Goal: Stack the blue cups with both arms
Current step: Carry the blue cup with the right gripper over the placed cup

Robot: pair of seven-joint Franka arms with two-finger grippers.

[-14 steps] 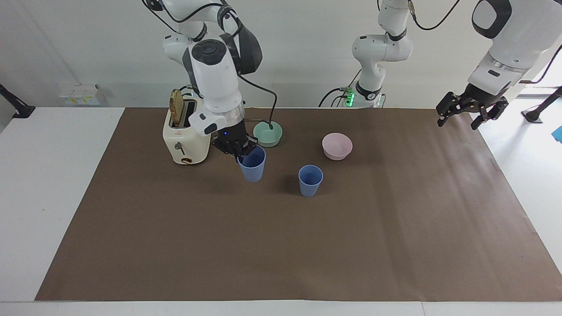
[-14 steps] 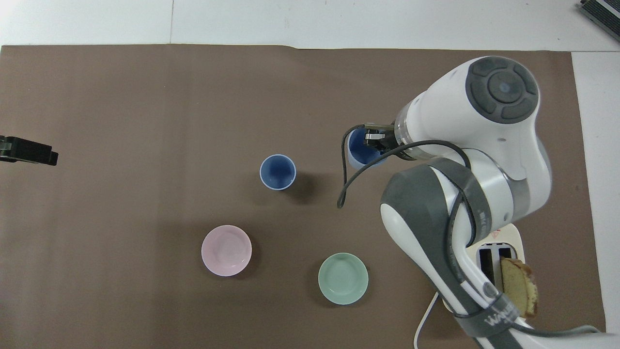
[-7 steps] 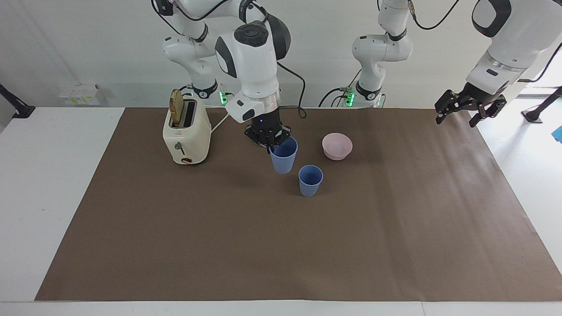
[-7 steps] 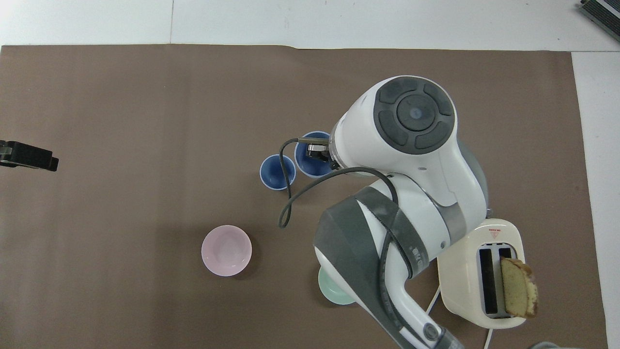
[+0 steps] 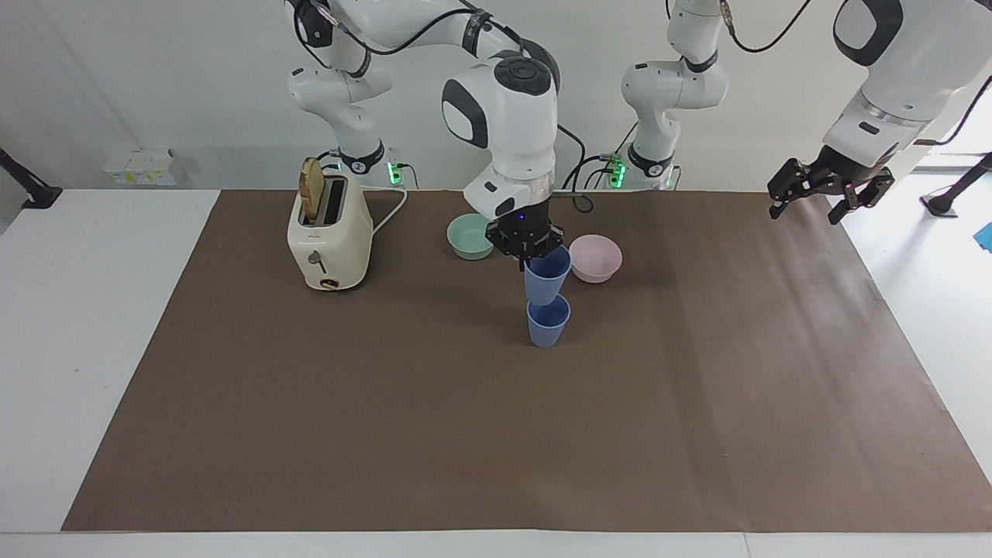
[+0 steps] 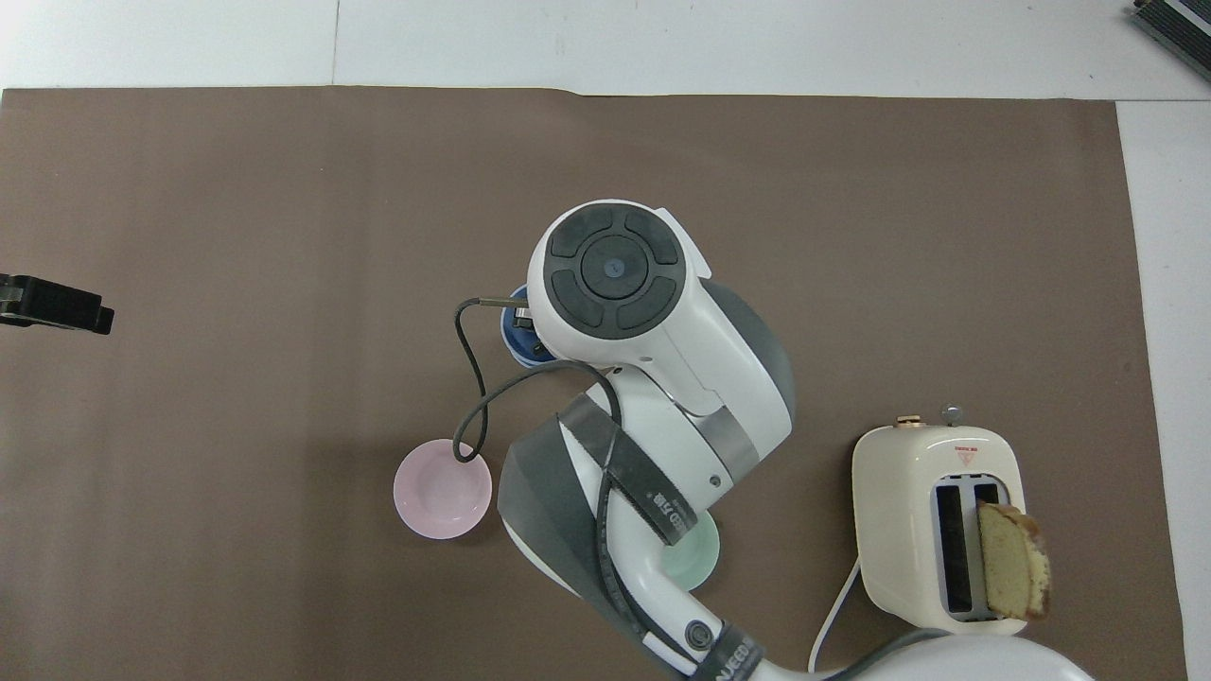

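One blue cup (image 5: 548, 321) stands upright mid-mat. A second blue cup (image 5: 547, 274) hangs directly over it, its base at the standing cup's mouth. My right gripper (image 5: 533, 259) is shut on the upper cup's rim, on the side nearer the toaster. In the overhead view the right arm covers both cups except a blue sliver (image 6: 514, 338). My left gripper (image 5: 807, 209) waits open and empty in the air over the mat's edge at the left arm's end; the overhead view shows only the left gripper's tip (image 6: 55, 307).
A cream toaster (image 5: 329, 232) with a slice of bread stands at the right arm's end. A teal bowl (image 5: 470, 235) and a pink bowl (image 5: 595, 257) sit nearer to the robots than the cups. The brown mat (image 5: 496, 434) covers the table.
My right gripper carried its cup from beside the toaster toward the left arm's end, to directly over the standing cup. The teal bowl is in sight again in the facing view. The left arm stayed put.
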